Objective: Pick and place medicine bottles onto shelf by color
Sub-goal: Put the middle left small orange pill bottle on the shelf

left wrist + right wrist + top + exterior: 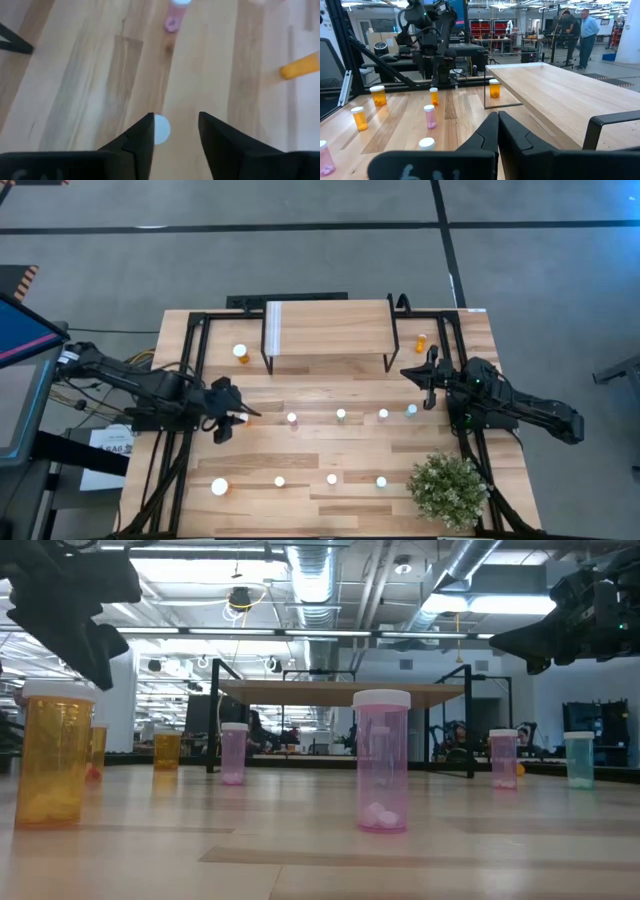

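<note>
The shelf (328, 330) stands at the table's far middle, its wood top bare. Small white-capped bottles stand in two rows on the table, among them a pink one (292, 419), a teal one (411, 411) and a large orange one (219, 487). Another orange bottle (421, 341) lies right of the shelf. My left gripper (175, 119) is open and points down over a small orange bottle (434, 96). That bottle's white cap (161, 129) shows between the fingers, close to one of them. My right gripper (497, 120) is shut and empty, hovering right of the shelf (432, 375).
A potted plant (448, 488) stands at the near right corner. An orange bottle (241, 352) stands by the shelf's left legs. Black frame bars run along both table sides. People stand in the room beyond the table (587, 30).
</note>
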You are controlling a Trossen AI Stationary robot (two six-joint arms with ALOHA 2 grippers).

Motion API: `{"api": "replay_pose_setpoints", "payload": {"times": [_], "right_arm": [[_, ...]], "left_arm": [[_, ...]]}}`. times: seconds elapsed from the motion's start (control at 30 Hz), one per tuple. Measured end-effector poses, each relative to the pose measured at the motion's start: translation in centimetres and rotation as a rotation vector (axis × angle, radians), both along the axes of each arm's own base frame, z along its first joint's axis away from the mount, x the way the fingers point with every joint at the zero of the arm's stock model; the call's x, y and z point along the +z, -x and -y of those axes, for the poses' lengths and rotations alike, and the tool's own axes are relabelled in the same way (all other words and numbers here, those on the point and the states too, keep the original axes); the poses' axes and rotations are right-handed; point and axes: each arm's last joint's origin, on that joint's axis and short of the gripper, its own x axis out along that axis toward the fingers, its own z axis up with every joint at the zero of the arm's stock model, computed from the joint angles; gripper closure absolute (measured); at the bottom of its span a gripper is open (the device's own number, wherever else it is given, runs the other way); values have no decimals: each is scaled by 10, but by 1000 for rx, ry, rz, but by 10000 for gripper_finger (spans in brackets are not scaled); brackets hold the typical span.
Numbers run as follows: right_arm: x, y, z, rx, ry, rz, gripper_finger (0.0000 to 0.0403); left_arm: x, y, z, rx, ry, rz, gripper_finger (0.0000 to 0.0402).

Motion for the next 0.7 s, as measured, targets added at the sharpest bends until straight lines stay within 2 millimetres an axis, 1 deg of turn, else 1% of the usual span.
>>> {"api": "replay_pose_setpoints", "payload": {"times": [0.2, 0.3, 0.43, 0.7], "right_arm": [[0, 0, 0, 0, 0, 0, 376], [0, 0, 0, 0, 0, 0, 376], [0, 0, 0, 0, 0, 0, 376], [0, 0, 0, 0, 0, 0, 376]], "left_arm": [[-6, -3, 2, 0, -58, -42, 184], [-9, -3, 3, 3, -68, -75, 161], [-12, -6, 3, 5, -76, -103, 153], [-21, -12, 5, 5, -94, -156, 159]]}}
